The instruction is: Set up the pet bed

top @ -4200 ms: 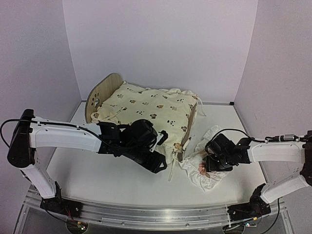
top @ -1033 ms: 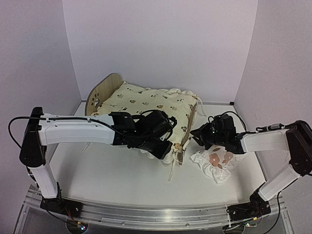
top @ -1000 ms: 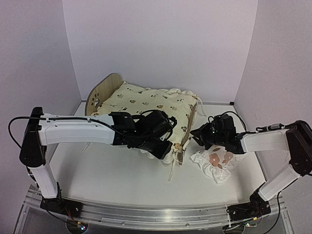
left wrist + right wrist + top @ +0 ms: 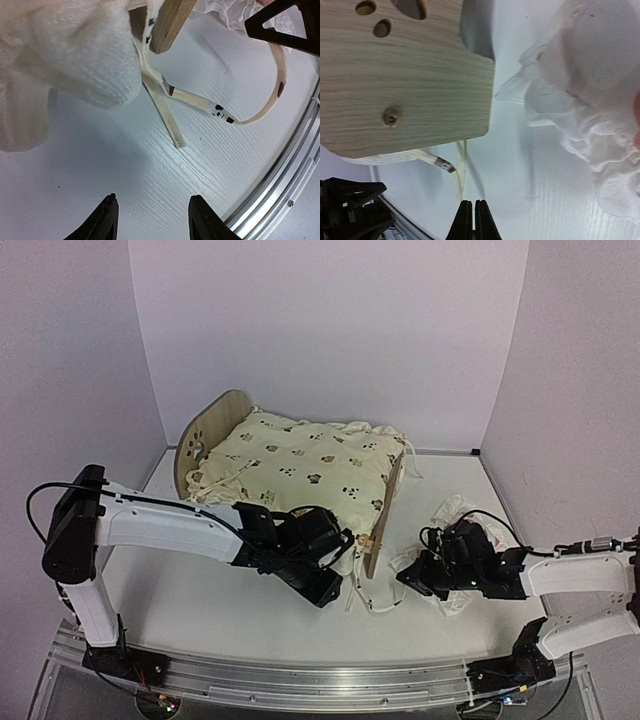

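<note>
Enclosure: plain back wall (image 4: 330,330), left wall (image 4: 70,360) and right wall (image 4: 585,360), all matte and pale with a faint lilac cast; side walls angle inward to the rear corners; surface (image 4: 190,610) white, a fine wood-grain texture showing close up in the left wrist view; ribbed aluminium rail (image 4: 320,682) along its near edge; lighting even and diffuse, shadows soft.

Left arm (image 4: 160,525) and right arm (image 4: 580,575): white link shells, black joints, black bases. Thin black cable (image 4: 33,502) loops off left shoulder. Left gripper (image 4: 152,200) fingers (image 4: 102,225) black, tapered.
</note>
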You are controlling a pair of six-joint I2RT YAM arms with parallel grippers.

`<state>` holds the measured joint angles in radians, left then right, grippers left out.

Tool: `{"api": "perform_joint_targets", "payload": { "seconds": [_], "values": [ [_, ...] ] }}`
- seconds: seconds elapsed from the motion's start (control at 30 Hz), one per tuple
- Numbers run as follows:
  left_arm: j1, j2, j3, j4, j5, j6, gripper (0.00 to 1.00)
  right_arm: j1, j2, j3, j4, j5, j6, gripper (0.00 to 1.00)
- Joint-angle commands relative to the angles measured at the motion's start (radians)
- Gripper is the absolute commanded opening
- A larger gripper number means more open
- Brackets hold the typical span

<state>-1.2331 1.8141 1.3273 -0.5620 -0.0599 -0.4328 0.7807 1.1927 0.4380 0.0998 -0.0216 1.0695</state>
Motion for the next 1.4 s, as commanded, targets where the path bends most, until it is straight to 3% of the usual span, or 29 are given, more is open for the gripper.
{"api": "perform_joint_targets", "payload": {
  "seconds": [0.0,0.17,0.77,0.87,1.03,1.2,1.37],
  "values": [
    [-0.023,0.073,0.039,0.077,0.055,-0.044,0.49,0.003,-0.022,-0.004,-0.07,0.125,-0.101,0.0],
    [-0.04,0.169,0.101,0.06,0.039,-0.059,0.48,0.003,-0.026,-0.017,-0.14,0.176,-0.15,0.0],
    [-0.05,0.339,0.238,0.025,0.011,-0.07,0.46,0.003,-0.01,-0.066,-0.14,0.158,-0.177,0.0],
    [-0.057,0.357,0.258,-0.003,-0.016,-0.076,0.37,0.003,-0.015,-0.068,-0.139,0.159,-0.178,0.0],
    [-0.067,0.367,0.268,-0.028,-0.051,-0.086,0.3,0.003,-0.025,-0.073,-0.14,0.161,-0.18,0.0],
    [-0.08,0.363,0.261,-0.037,-0.075,-0.094,0.01,0.003,-0.023,-0.075,-0.137,0.158,-0.176,0.0],
    [-0.083,0.278,0.207,0.019,-0.047,-0.086,0.0,0.017,0.021,-0.055,-0.077,0.094,-0.185,0.0]
  ]
}}
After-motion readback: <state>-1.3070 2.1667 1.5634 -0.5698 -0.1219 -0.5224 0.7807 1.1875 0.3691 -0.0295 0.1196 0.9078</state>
